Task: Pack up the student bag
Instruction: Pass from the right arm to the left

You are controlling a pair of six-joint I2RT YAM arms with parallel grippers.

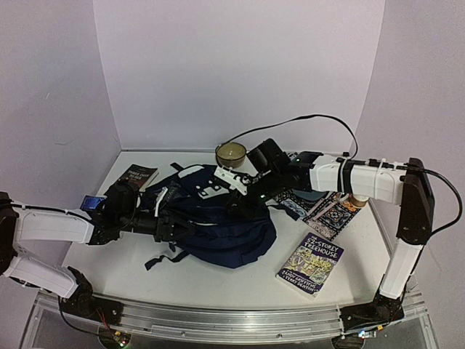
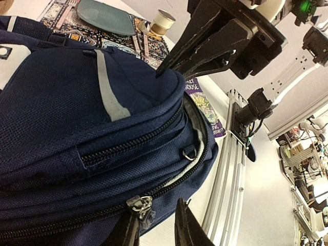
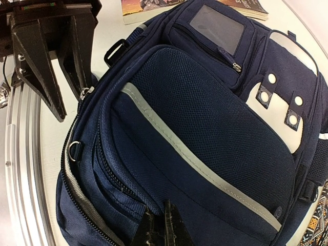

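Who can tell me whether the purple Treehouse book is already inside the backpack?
No, the purple Treehouse book lies flat on the table beside the student bag, outside it.

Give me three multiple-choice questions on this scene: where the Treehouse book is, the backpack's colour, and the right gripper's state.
1. The Treehouse book lies: A on top of the student bag; B on the table, on the bag's right-arm side; C inside the bag.
2. The student bag is mostly: A red; B green; C navy blue.
3. The right gripper is: A shut, tips against the bag; B wide open; C holding the book.
Answers: B, it lies flat beside the bag; C, navy fabric in every view; A, its fingers meet at the fabric.
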